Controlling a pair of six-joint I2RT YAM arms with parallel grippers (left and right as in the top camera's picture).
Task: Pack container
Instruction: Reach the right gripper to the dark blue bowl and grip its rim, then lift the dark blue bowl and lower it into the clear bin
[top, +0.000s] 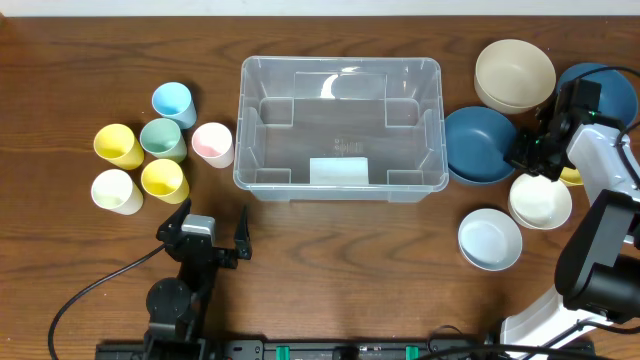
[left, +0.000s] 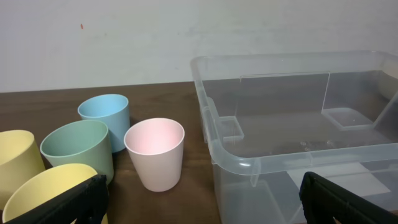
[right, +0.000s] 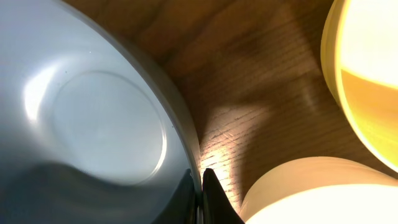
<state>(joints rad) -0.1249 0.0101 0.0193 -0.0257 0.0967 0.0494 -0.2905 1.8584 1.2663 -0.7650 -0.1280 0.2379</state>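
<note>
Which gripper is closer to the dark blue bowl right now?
Right. The right gripper is clamped on the dark blue bowl's rim; the left gripper sits far across by the cups.

This looks to me like a robotics lab bench, not a home: my left arm (top: 178, 300) and right arm (top: 603, 250) rise from a black rail (top: 300, 351) edging a wooden table (top: 350, 260) before a blank white wall (left: 186, 31).

My left end effector (top: 213, 218) hangs wide open; my right end effector (top: 522, 155) pinches the blue bowl (top: 478, 145) by its rim.
</note>
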